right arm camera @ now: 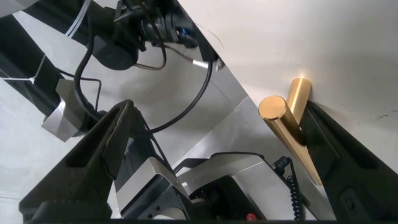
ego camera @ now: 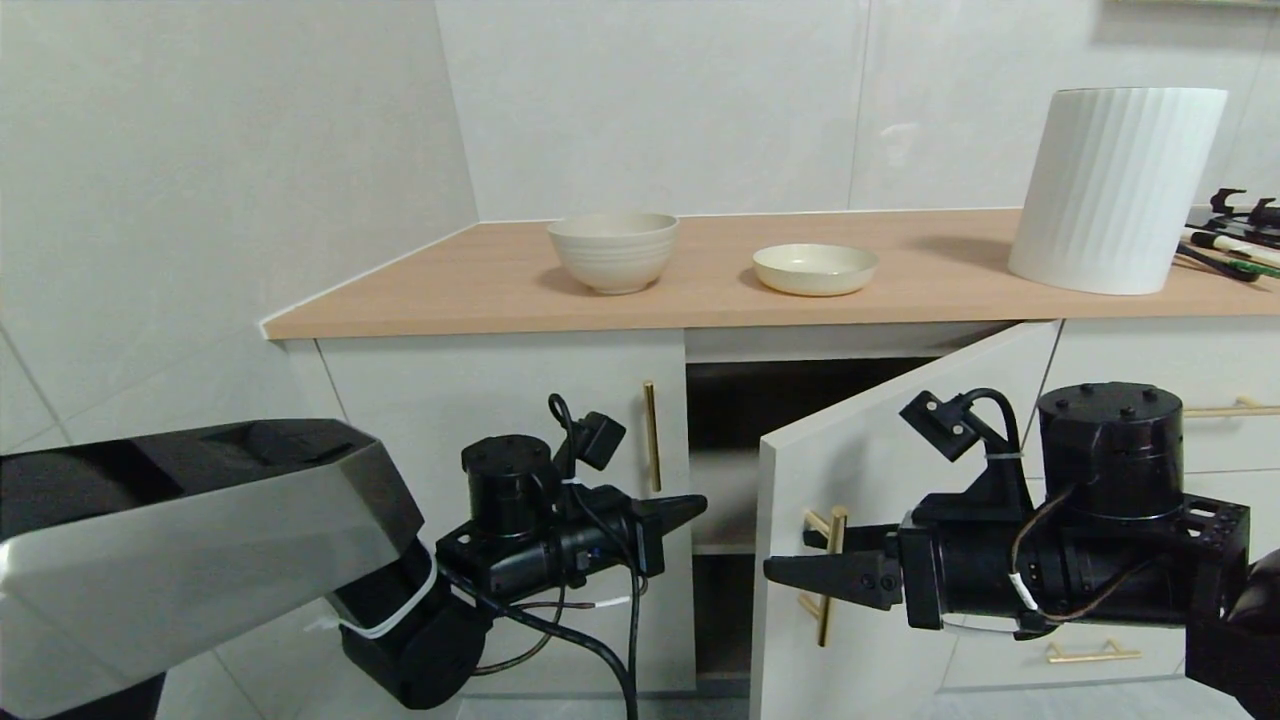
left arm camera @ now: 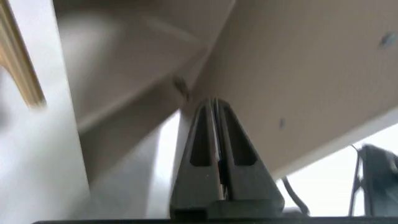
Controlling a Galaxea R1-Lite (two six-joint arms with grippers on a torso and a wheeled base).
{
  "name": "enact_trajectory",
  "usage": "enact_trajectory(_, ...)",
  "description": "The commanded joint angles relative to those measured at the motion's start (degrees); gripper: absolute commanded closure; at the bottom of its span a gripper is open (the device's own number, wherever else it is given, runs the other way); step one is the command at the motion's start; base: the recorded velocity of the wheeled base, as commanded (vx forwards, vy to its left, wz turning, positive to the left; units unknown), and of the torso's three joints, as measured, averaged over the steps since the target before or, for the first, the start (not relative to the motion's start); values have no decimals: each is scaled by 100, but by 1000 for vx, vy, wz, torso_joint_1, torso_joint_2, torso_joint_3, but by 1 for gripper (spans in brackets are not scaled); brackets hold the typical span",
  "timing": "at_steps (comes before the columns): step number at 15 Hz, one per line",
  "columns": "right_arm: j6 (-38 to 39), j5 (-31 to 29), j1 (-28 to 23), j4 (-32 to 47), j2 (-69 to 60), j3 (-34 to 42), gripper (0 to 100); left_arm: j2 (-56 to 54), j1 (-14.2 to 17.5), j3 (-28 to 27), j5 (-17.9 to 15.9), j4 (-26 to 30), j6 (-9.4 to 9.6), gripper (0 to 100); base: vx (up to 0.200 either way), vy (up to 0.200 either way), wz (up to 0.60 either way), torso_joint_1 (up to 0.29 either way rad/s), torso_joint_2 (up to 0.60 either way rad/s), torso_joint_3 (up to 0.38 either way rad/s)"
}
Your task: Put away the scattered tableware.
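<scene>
Even, soft light leaves faint shadows beside the bowl (ego camera: 613,250), while the left wrist view seems blurred throughout.

Matt wood-look tabletop (ego camera: 930,290); bowl (ego camera: 613,252) & dish (ego camera: 815,269) smooth cream glaze, prob. ceramic; cabinet handle (ego camera: 650,435) shiny brass-look metal.

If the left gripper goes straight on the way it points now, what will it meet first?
Probably the open cabinet door, on its inner side, just across the gap; depth is unclear.
</scene>
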Motion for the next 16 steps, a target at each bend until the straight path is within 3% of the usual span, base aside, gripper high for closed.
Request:
enact_trajectory(1,-1,-11,173,-3,25,1,0,87,-11,-63,-14,-146,-3,100,0,0,0,0,0,0)
enact_trajectory(7,-10,-19,190,-3,8,10,0,280,-354,-599,-32,-216,-3,100,0,0,0,0,0,0)
enact_trajectory(10,-27,-55,190,-3,16,1,0,456,-942,-599,4,-383,41,100,0,0,0,0,0,0)
enact_trajectory(11,-133,-125,181,-3,25,10,0,500,-1004,-538,4,-542,41,100,0,0,0,0,0,0)
enact_trajectory(14,-854,-1127,164,14,95,142,0,526,-1013,-494,4,-665,41,100,0,0,0,0,0,0)
enact_trajectory(16,-897,-1241,155,14,52,168,0,518,-1013,-494,4,-682,32,100,0,0,0,0,0,0)
